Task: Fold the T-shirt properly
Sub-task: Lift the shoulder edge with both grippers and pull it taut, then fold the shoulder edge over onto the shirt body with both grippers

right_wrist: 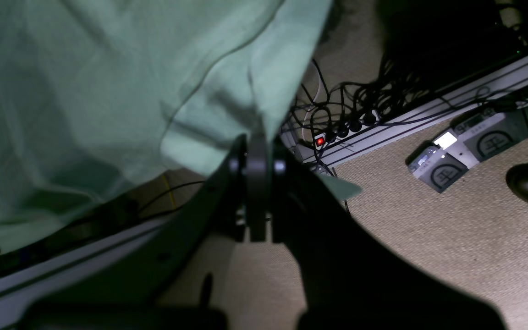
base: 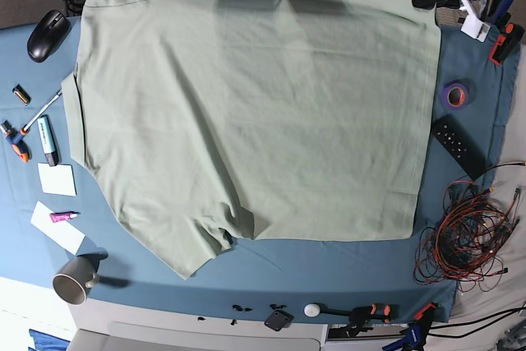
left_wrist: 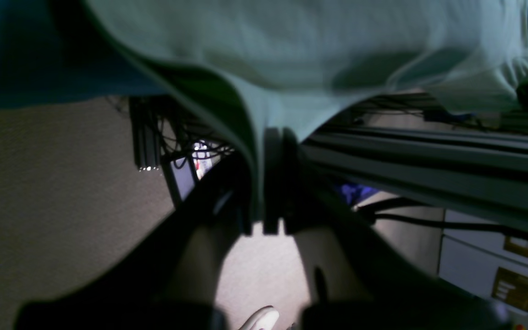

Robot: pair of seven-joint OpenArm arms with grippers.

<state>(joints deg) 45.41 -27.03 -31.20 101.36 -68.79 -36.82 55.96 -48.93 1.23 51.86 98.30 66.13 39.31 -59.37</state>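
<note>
The T-shirt lies spread across the surface. The left gripper and right gripper each pinch its far edge with fingers closed tight.

A table covered by a teal-blue cloth is being seen from above, and it is being lit evenly. A beige carpeted floor is being shown around it, dim in the wrist views. On this floor, a tangle of black cables is being gathered at a white power strip with a glowing red switch. Beside them, grey pedal boxes with round marks are being lit at one small panel. Grey aluminium frame rails are being seen under the table edge, and a white cabinet with yellow-brown labels is being glimpsed behind them.
</note>
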